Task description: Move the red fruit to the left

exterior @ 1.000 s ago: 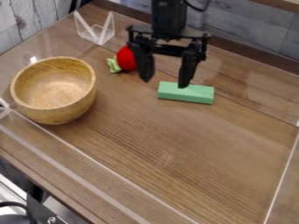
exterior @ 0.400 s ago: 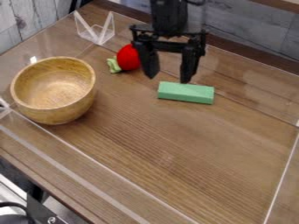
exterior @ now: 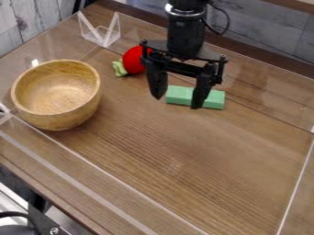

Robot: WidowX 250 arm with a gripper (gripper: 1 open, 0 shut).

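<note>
"Sitting near the far edge of the worktop (exterior: 160, 174), left of its middle, is the red fruit (exterior: 134, 58)," says the first speaker. "Its green leafy end (exterior: 120, 68) points toward the left and the near side."

"And what stands closest to it?" asks the second.

"The gripper (exterior: 177, 91), dark and pointing down, on the fruit's right and a little nearer the front edge. Its two fingers are spread, with a gap between them and nothing pinched there. Part of the dark hardware runs close past the fruit's right side; whether the two touch is hard to tell from this angle."

"What about the green block (exterior: 207, 99)?"

"That lies flat, right of the fruit, partly hidden by the fingers. It looks to be beneath or just behind them, though the view does not settle how high they hang."

"Farther out, then?"

"The wooden bowl (exterior: 55, 95) stands upright by the left edge, nearer the front than the fruit and apart from it. The white wire frame (exterior: 99, 30) is beyond the fruit, toward the far left corner."

"Anything down at the near left corner?"

"A black coiled cable (exterior: 17, 218), just off the worktop's edge. Another, thin black cable (exterior: 222, 20) loops beside the upper part of the arm."
</note>
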